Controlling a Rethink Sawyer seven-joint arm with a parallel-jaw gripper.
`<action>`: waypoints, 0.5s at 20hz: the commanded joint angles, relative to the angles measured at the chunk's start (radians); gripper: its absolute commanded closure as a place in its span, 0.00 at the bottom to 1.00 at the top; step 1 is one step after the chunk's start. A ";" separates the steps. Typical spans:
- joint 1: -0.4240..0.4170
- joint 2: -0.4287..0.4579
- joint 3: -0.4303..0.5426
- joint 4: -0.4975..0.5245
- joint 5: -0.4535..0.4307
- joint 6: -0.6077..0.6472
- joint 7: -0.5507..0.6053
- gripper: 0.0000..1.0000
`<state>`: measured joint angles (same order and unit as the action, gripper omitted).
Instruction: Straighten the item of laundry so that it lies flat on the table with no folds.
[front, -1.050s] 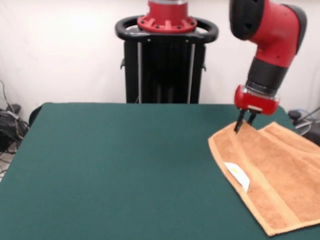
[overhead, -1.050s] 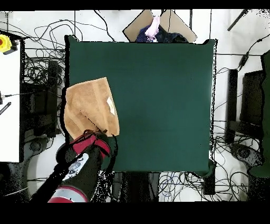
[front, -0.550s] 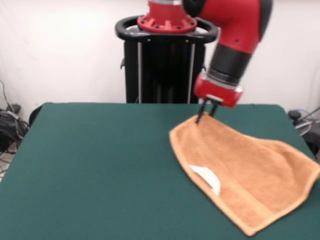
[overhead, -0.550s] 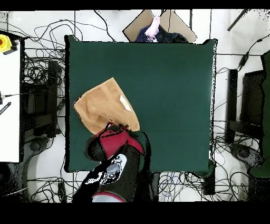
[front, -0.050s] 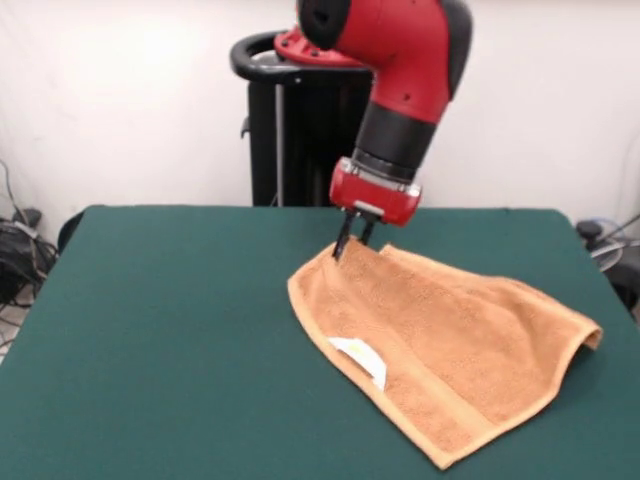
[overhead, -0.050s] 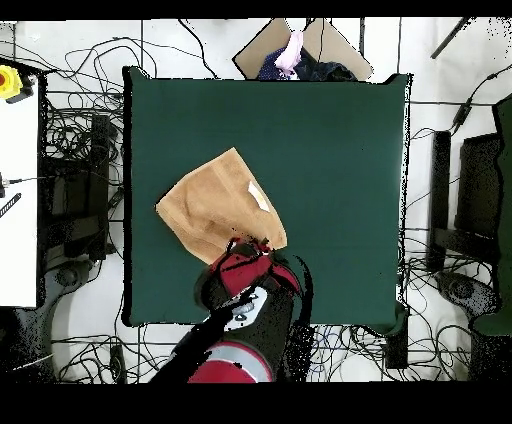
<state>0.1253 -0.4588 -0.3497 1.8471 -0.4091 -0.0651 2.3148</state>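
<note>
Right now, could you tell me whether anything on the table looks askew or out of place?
Yes: the towel lies skewed on the table, not flat. The gripper has its jaws pinching one raised edge, the far-right corner curls up, and the white tag shows.

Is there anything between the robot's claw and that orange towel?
Nothing: in the front view the gripper is pinching the towel at its raised far corner, directly on the cloth.
</note>
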 joint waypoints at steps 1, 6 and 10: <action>-0.028 0.101 -0.003 0.043 -0.060 -0.086 0.056 1.00; -0.126 0.015 0.007 0.089 -0.189 -0.068 -0.017 1.00; -0.253 -0.049 0.052 0.097 -0.335 -0.037 -0.077 1.00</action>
<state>0.0267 -0.4385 -0.3622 1.8926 -0.5744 -0.1548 2.3148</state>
